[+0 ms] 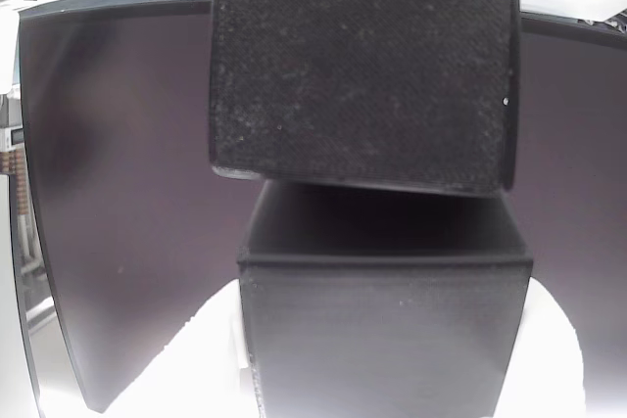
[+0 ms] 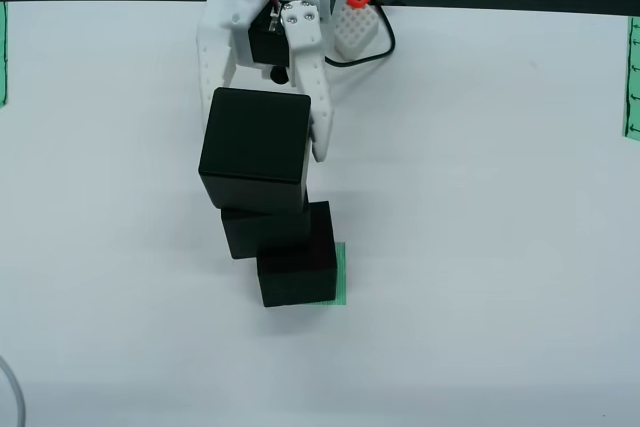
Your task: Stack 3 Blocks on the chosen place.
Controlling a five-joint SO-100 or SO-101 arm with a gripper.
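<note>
Jaws flank top block — three stacked.

From above, the green striped square is almost all buried under the bottom block, just a sliver poking out at its 3 o'clock side, and the middle block is mostly covered by the top block. The gripper has its fingertips tucked behind that top block, gripping it. In the low close-up view the upper block is chopped off at 12 o'clock, the lower block at 6 o'clock.
</note>
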